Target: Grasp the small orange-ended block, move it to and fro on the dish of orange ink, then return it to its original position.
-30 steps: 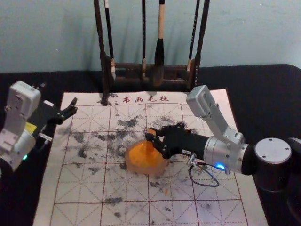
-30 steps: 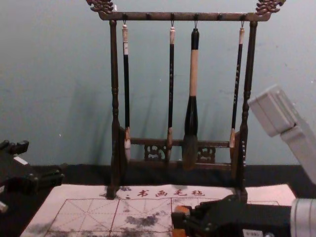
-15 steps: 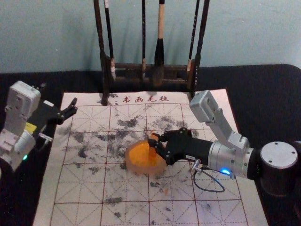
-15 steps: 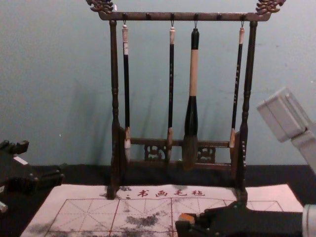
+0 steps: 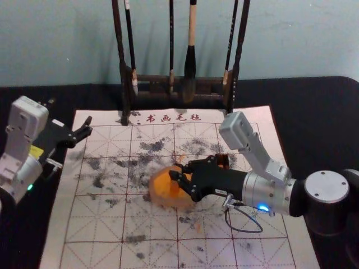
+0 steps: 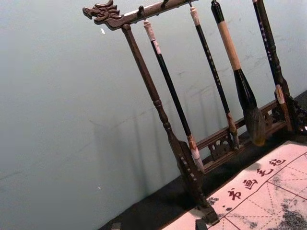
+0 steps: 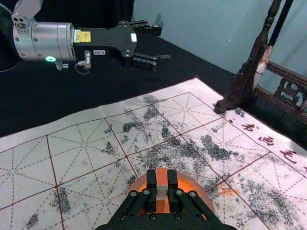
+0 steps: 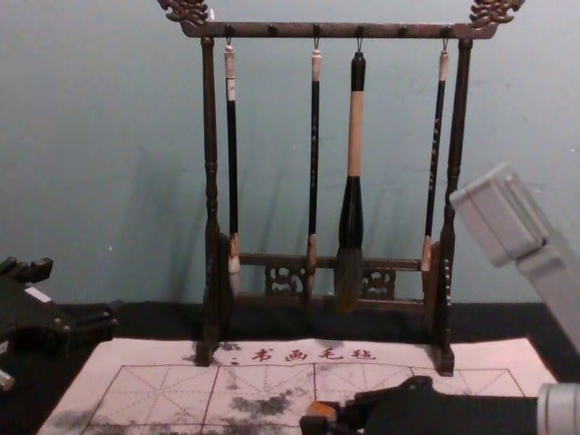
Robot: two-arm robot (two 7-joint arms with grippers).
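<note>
In the head view, your right pincer [image 5: 175, 170] reaches over the round, pale-rimmed dish of orange ink [image 5: 168, 203] on the white, red-gridded mat [image 5: 95, 227]. Your left pincer [image 5: 88, 126] is parked by the mat's left edge, fingers spread.

In the right wrist view, your right pincer grips the small orange-ended block [image 7: 161, 178] — pale in the middle — above the dish; whether it touches the ink, you can't tell.

In the left wrist view, four long brushes hang from the dark wooden rack [image 6: 158, 103].

In the chest view, the block's orange shows at your right pincer's tips, above the mat.
</note>
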